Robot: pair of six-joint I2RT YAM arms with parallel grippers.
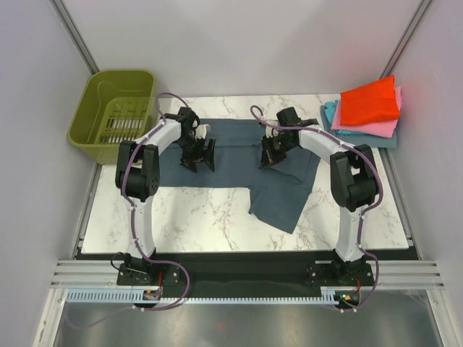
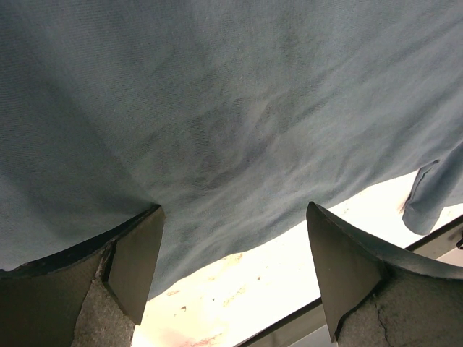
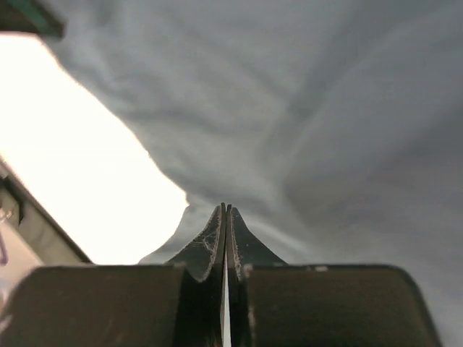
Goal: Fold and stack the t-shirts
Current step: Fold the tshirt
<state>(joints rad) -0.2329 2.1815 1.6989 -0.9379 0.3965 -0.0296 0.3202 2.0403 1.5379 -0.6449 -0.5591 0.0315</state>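
Straddling a blue-grey shirt (image 1: pixel 235 141) spread on the table (image 1: pixel 202 217), the two arms sit at its opposite ends. The shirt's long axis runs left to right, with one flap trailing toward the near edge on the right. The left gripper (image 1: pixel 197 154) hangs just over the left end, jaws spread wide and holding nothing. The right gripper (image 1: pixel 269 157) is closed, holding nothing, above the cloth right of centre. Each arm is nearer its own end, so a fold across the long axis looks likely next. The stack (image 1: pixel 367 107) of folded shirts lies at the far right corner, nearest the right arm.
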